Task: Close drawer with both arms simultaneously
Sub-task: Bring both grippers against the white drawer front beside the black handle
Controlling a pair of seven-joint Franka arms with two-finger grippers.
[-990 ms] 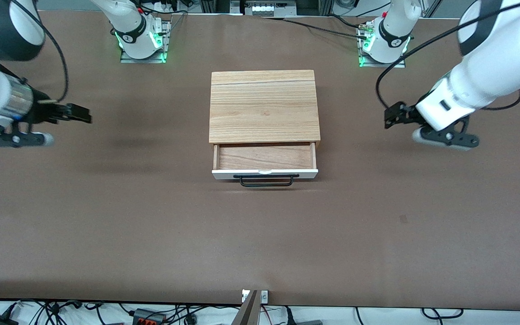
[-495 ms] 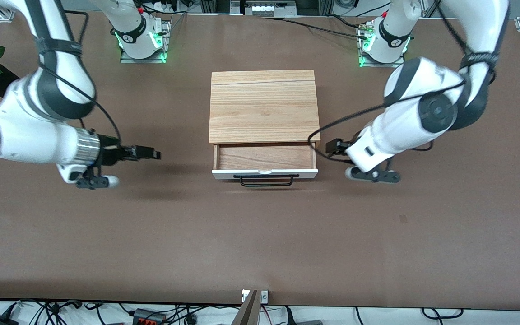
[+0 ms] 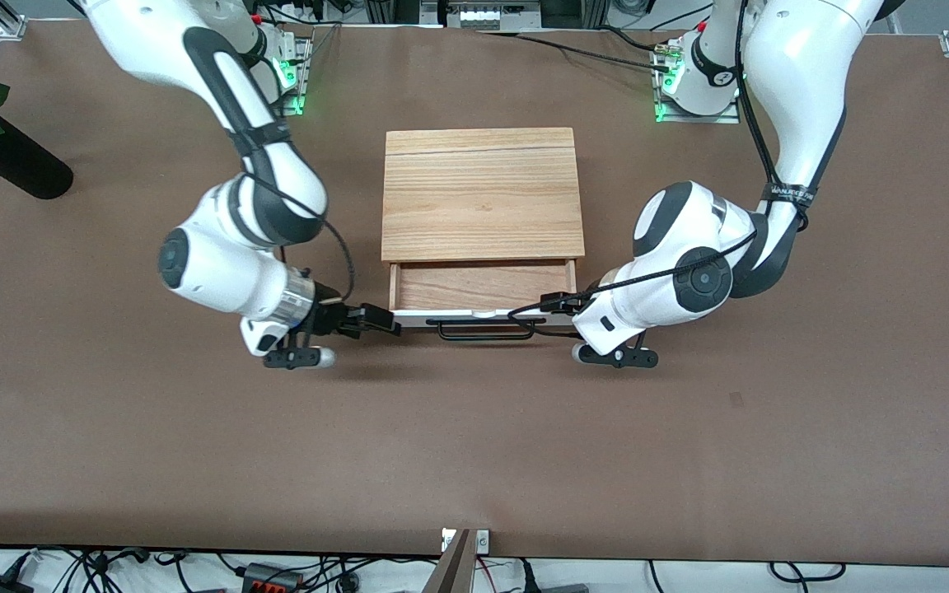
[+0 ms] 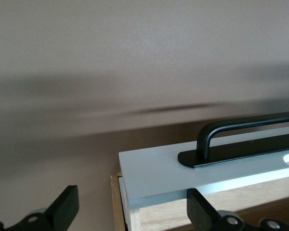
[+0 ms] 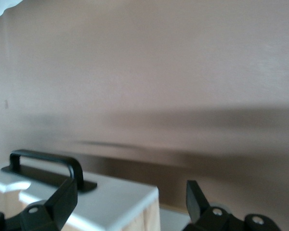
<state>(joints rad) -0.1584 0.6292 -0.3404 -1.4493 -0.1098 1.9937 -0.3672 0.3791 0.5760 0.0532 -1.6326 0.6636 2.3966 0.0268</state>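
Note:
The drawer [image 3: 483, 285] is pulled out of the wooden box [image 3: 483, 193], toward the front camera. Its white front panel [image 3: 417, 315] and black bar handle [image 3: 487, 333] face that camera. My right gripper [image 3: 377, 320] is open at the panel's end toward the right arm. In the right wrist view the gripper [image 5: 130, 202] straddles the panel's corner [image 5: 115, 202], with the handle [image 5: 48, 161] beside it. My left gripper [image 3: 558, 303] is open at the panel's other end. In the left wrist view the gripper [image 4: 132, 211] straddles that corner [image 4: 159, 171], near the handle [image 4: 241, 127].
A black vase [image 3: 9, 158] with a red rose lies at the right arm's end of the table. The brown table top [image 3: 474, 445] stretches wide between the drawer and the front camera. Both arm bases stand at the table's edge farthest from that camera.
Both arms swung in from the table's ends to the two ends of the drawer's front panel. The drawer has not moved.

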